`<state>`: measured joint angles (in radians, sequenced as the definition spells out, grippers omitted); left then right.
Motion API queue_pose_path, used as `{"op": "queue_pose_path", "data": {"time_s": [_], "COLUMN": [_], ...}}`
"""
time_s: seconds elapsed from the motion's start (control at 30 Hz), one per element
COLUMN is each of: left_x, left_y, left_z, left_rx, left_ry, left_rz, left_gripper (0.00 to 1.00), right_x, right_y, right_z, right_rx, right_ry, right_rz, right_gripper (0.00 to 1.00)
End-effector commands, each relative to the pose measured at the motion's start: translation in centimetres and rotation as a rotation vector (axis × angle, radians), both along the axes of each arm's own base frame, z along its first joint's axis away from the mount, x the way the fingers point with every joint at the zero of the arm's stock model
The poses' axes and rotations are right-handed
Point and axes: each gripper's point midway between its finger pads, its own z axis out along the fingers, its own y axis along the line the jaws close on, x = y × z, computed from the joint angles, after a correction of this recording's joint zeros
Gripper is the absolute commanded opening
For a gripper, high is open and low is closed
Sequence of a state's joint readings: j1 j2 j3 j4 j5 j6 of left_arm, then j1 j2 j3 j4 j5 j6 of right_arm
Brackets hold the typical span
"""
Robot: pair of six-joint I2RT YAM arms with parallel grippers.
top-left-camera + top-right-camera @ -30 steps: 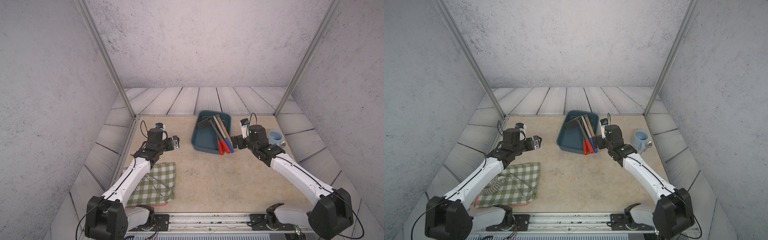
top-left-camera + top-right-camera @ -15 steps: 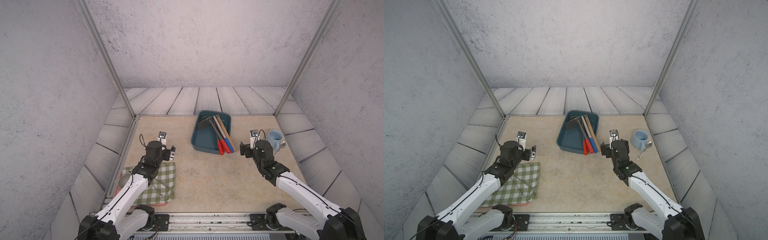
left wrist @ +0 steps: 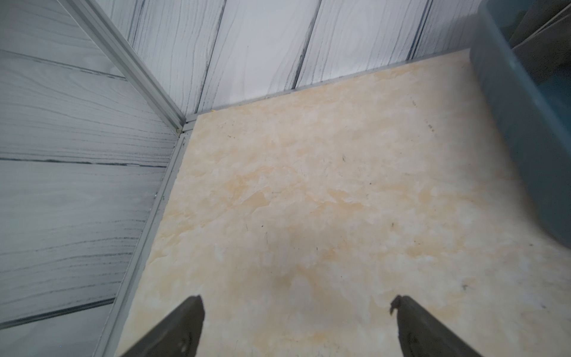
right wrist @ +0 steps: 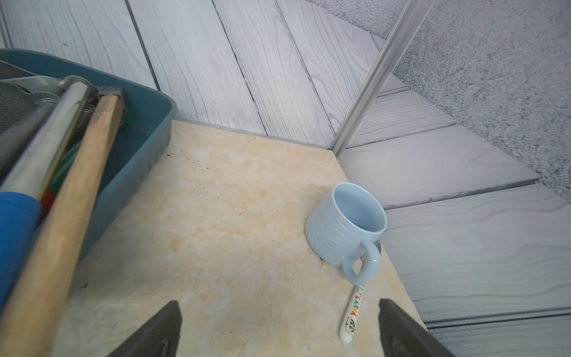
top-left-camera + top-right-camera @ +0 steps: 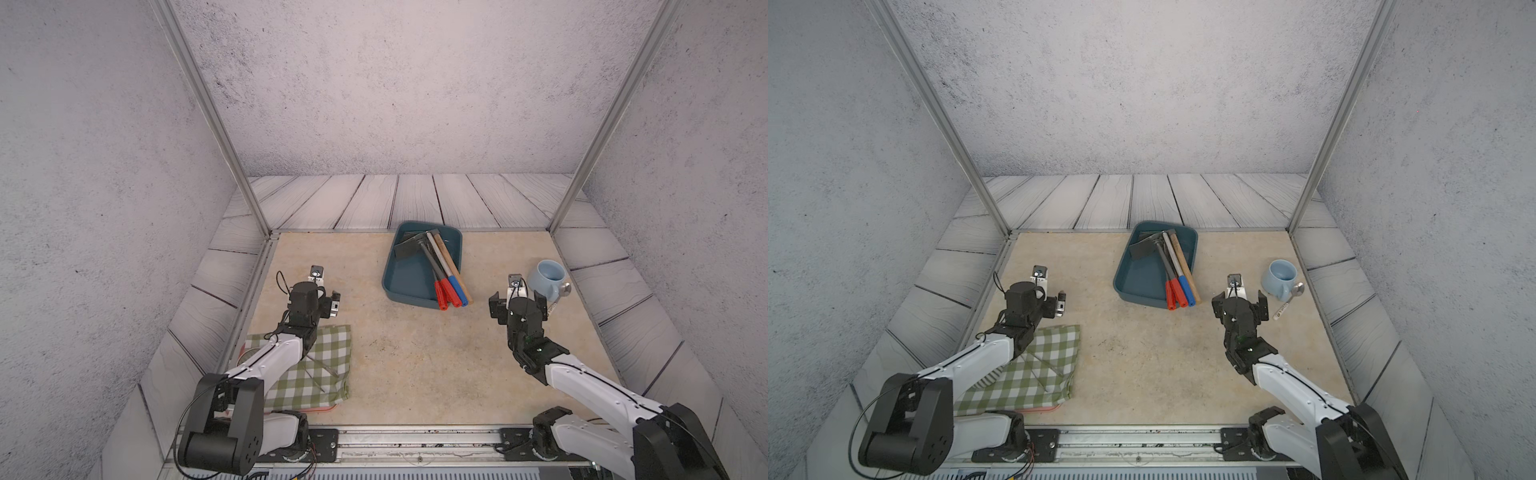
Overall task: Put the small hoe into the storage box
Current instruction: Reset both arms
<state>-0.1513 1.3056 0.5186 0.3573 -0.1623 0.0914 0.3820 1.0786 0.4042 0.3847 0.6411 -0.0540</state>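
The storage box point(image 5: 409, 297) point(image 5: 1136, 296) is a dark teal tub at the back middle of the table. Several long-handled tools lie in it, their grips sticking out over its near rim. The small hoe point(image 5: 405, 250) point(image 5: 1141, 250) is among them, its flat dark blade inside the tub. My left gripper point(image 5: 316, 297) point(image 3: 298, 301) hovers open and empty over bare table, well left of the box point(image 3: 525, 139). My right gripper point(image 5: 517, 302) point(image 4: 278, 305) is open and empty between the box point(image 4: 139, 154) and the mug.
A light blue mug point(image 5: 546, 282) point(image 4: 346, 228) stands at the right, with a white spoon point(image 4: 353, 312) lying beside it near my right gripper. A green checked cloth point(image 5: 320, 365) lies under my left arm. Metal posts and wooden walls close in the table.
Both arms have pulled back from the box toward the near edge of the table. Both grippers stay open and empty. The tools in the box have not moved.
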Motion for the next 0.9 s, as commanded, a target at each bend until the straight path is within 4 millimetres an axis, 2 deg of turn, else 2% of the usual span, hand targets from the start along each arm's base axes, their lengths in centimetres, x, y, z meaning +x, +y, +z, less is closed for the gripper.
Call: {"op": "queue_pose_path", "data": {"time_s": [0.0,0.1,0.37,0.53,0.6,0.87], "left_x": [0.8,0.8,0.6,0.8,0.9,1.7], "left_y": [1.0,0.5,1.1,1.3,1.4,2.2], "left_z": [1.3,0.9,1.2,0.6,0.2,-1.3], "left_rx": [0.018,0.025,-0.011,-0.037,-0.041,-0.072], "left_ry": [-0.120,-0.143,-0.225,-0.231,-0.231,-0.214], "left_rz": [0.040,0.003,0.036,0.037,0.039,0.061], "left_gripper": [0.99,0.98,0.98,0.98,0.98,0.98], "right_x": [0.3,0.6,2.6,3.2,3.5,4.4], "right_y": [-1.3,-1.7,-2.6,-2.7,-2.8,-3.0], "right_z": [0.9,-0.1,-2.7,-3.2,-3.9,-4.5], "right_rx": [-0.010,-0.006,0.013,0.051,0.052,0.078], "right_ry": [-0.103,-0.108,-0.108,-0.138,-0.123,-0.071], "right_rz": [-0.051,-0.055,-0.075,-0.080,-0.083,-0.067], "right_gripper": [0.99,0.99,0.99,0.99,0.99,0.99]}}
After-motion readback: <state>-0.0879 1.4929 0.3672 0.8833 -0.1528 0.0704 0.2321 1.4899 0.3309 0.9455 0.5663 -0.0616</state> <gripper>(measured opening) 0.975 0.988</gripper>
